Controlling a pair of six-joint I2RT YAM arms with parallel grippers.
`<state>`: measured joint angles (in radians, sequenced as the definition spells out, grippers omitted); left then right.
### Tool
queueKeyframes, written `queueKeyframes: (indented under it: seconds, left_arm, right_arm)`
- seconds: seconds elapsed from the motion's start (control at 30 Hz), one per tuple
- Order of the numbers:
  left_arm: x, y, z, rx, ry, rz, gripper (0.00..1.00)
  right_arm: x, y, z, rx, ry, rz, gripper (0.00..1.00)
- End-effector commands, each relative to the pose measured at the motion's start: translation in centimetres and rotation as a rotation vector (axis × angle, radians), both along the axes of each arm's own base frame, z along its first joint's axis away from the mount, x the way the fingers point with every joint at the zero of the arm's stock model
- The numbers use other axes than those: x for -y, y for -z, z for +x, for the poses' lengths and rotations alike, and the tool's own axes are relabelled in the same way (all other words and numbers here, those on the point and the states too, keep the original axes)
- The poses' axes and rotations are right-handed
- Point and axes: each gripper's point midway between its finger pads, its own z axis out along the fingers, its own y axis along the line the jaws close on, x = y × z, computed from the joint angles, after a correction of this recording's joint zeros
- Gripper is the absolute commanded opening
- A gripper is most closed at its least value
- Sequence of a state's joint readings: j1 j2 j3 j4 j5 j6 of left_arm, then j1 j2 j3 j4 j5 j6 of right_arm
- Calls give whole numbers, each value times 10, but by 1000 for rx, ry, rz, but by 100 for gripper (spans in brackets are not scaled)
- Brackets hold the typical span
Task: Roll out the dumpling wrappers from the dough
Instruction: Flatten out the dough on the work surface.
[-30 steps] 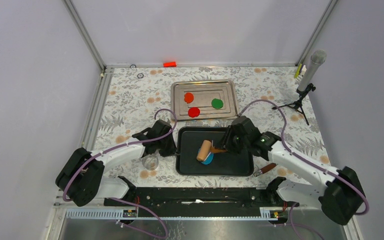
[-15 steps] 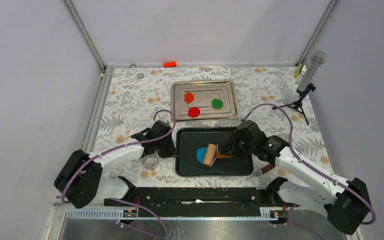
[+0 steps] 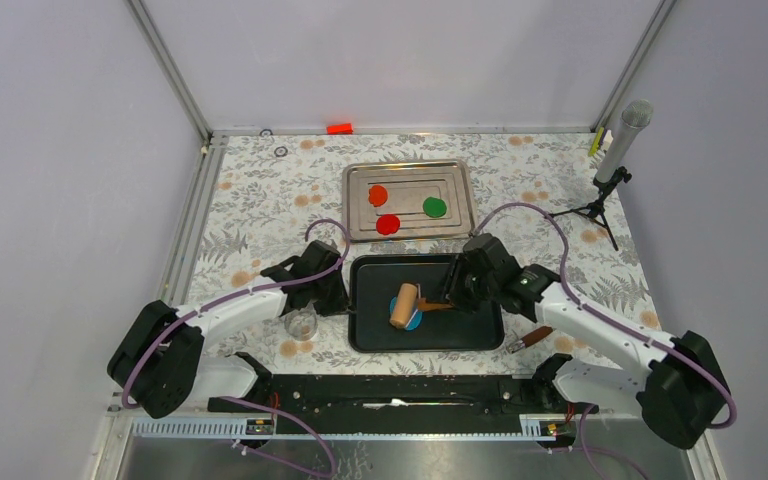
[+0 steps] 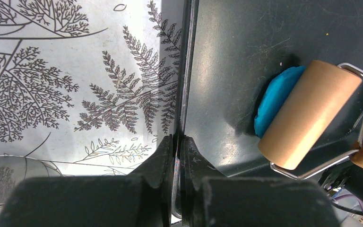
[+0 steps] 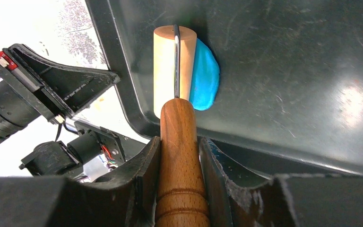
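While we go top view first, scene: both arms reach in to a black tray (image 3: 472,336) at the near middle of the floral table (image 3: 260,190).
Right gripper (image 5: 179,147): we see its fingers partly apart and clamped on the wooden handle (image 5: 182,189) of a rolling pin (image 3: 404,304); the handle fills the gap.
Rolling pin: pale wooden barrel in a wire frame, lying flat in the black tray, tilted a little off the tray's short side; it rests on the dough.
Dough (image 3: 416,321): bright blue lump inside the black tray, left of centre. We see it mostly under the barrel, with one rounded edge poking out in both wrist views (image 4: 276,97) (image 5: 204,80).
Left gripper (image 4: 177,142): closed tight, and we see the black tray's left rim pinched between the fingertips.
Dumpling wrappers: three discs on a metal tray (image 3: 356,206) just behind the black tray. The orange disc (image 3: 378,194) is at back left, the red disc (image 3: 388,224) in front of it and the green disc (image 3: 434,207) to the right, all apart from one another.
Clear jar (image 3: 302,325): on the table just beside the left arm, near the black tray's left front corner.
Brown-handled tool (image 3: 528,340): on the table by the tray's right front corner; we cannot tell its kind.
Microphone (image 3: 628,130): on a stand at far right.
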<state>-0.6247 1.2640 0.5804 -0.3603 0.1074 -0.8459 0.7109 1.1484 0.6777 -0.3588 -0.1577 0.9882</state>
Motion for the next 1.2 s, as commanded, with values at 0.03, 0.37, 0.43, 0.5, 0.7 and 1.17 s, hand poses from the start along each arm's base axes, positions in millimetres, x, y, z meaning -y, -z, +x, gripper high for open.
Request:
queueKeyframes:
  seconds: [0.03, 0.37, 0.43, 0.5, 0.7, 1.17]
  left_arm:
    - [0, -18, 18, 78, -44, -28, 0]
    - [1, -11, 14, 64, -46, -41, 0]
    - [1, -13, 15, 70, -42, -41, 0]
    - [1, -14, 15, 72, -38, -42, 0]
    - [5, -21, 19, 85, -33, -57, 0]
    - [4, -22, 17, 92, -29, -64, 0]
  right_arm:
    - [119, 59, -93, -299, -27, -500, 0]
    - [81, 78, -78, -339, -77, -405, 0]
    - [73, 83, -71, -348, -97, -408, 0]
    - [70, 85, -71, -365, -117, -406, 0]
    - [92, 63, -77, -333, -133, -454, 0]
    - [77, 74, -69, -350, -51, -391, 0]
